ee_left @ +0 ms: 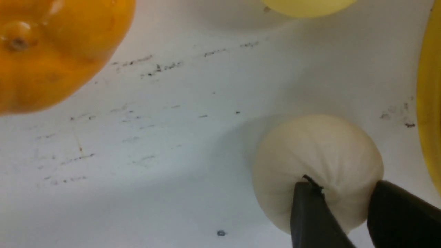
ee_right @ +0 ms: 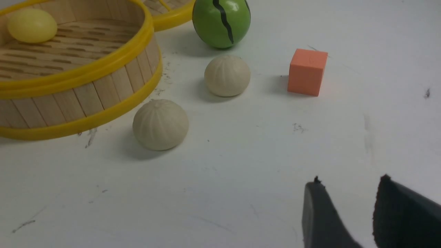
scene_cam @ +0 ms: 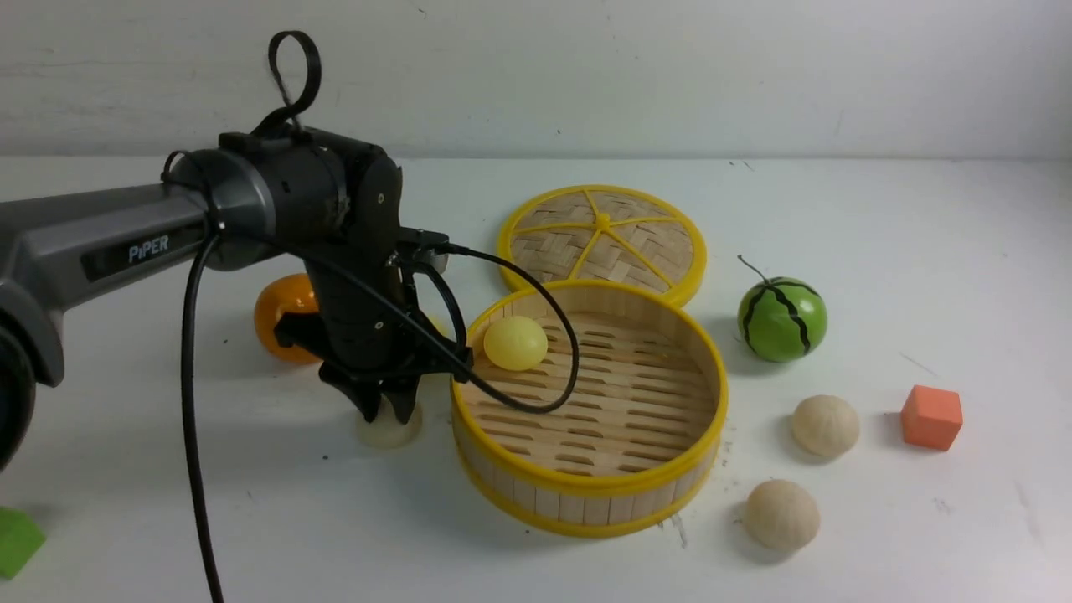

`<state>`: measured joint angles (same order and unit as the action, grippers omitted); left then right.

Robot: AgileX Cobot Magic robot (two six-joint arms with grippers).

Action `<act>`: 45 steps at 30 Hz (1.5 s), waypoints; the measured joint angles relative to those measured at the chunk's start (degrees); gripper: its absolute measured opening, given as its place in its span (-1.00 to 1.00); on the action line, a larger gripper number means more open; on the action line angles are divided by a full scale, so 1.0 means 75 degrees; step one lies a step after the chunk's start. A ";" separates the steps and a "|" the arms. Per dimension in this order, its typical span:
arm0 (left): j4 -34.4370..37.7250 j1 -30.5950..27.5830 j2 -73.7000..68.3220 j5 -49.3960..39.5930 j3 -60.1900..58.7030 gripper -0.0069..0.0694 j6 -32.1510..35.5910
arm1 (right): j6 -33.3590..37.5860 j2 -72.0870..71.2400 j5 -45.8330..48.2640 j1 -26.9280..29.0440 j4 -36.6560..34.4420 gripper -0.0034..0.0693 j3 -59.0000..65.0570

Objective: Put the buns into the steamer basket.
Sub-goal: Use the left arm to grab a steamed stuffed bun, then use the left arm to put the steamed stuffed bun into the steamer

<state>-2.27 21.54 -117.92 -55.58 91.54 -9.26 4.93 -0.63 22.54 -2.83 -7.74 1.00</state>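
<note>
My left gripper (scene_cam: pixel 385 412) hangs just left of the steamer basket (scene_cam: pixel 708 368), directly over a pleated beige-white bun (scene_cam: pixel 389 432) that lies on the table. In the left wrist view its jaws (ee_left: pixel 344 184) stand a little apart over the top of that bun (ee_left: pixel 310 144), not closed on it. One smooth yellow bun (scene_cam: pixel 515 342) lies inside the basket. A second yellow bun (ee_left: pixel 306 7) lies beyond the gripper. Two more pleated buns (scene_cam: pixel 825 425) (scene_cam: pixel 781 514) lie right of the basket. My right gripper (ee_right: pixel 349 181) is open and empty above bare table, out of the front view.
An orange (scene_cam: pixel 280 314) sits behind my left wrist. The flat woven lid (scene_cam: pixel 603 239) lies behind the basket. A green watermelon ball (scene_cam: pixel 781 319) and an orange cube (scene_cam: pixel 931 416) are on the right. A green block (scene_cam: pixel 17 540) is at the front left edge.
</note>
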 joint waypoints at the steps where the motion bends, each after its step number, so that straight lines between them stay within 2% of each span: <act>1: -0.0006 0.0000 -0.0007 0.0061 0.0000 -0.19 0.0000 | 0.0000 0.0000 0.0000 0.0000 0.0000 -0.24 0.0000; 8: -0.0173 0.0000 -0.0093 0.0113 0.0000 -0.25 -0.0100 | 0.0000 0.0000 0.0000 0.0000 0.0000 -0.24 0.0000; 11: -0.0207 0.0000 -0.0108 0.0087 0.0000 -0.41 -0.0125 | 0.0000 0.0000 0.0000 0.0000 0.0000 -0.24 0.0000; 13: -0.0214 0.0000 -0.0108 0.0052 0.0000 -0.67 -0.0128 | 0.0000 0.0000 0.0000 0.0000 0.0000 -0.24 0.0000; 16: -0.0214 0.0000 -0.0089 -0.0051 0.0000 -0.85 -0.0138 | 0.0000 0.0000 0.0000 0.0000 0.0000 -0.24 0.0000; 25: -0.0260 0.0187 0.1281 -0.0376 0.0000 -0.85 -0.0143 | 0.0000 0.0000 0.0000 0.0000 0.0000 -0.24 0.0000; 32: -0.0041 0.1463 0.1621 -0.0190 0.0000 -0.85 0.0116 | 0.0000 0.0000 0.0000 0.0000 0.0000 -0.24 0.0000; 38: -0.0048 0.1779 0.0995 0.0306 0.0000 -0.85 0.0143 | 0.0000 0.0000 0.0000 0.0000 0.0000 -0.24 0.0000; 41: -0.0128 0.1755 0.0636 0.0585 0.0000 -0.80 0.0244 | 0.0000 0.0000 0.0000 0.0000 0.0000 -0.24 0.0000; 45: -0.0128 0.1755 0.0441 0.0744 0.0000 -0.62 0.0382 | 0.0000 0.0000 0.0000 0.0000 0.0000 -0.24 0.0000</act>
<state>-3.23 34.70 -114.61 -50.00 91.54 -6.40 4.93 -0.63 22.54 -2.83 -7.74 1.00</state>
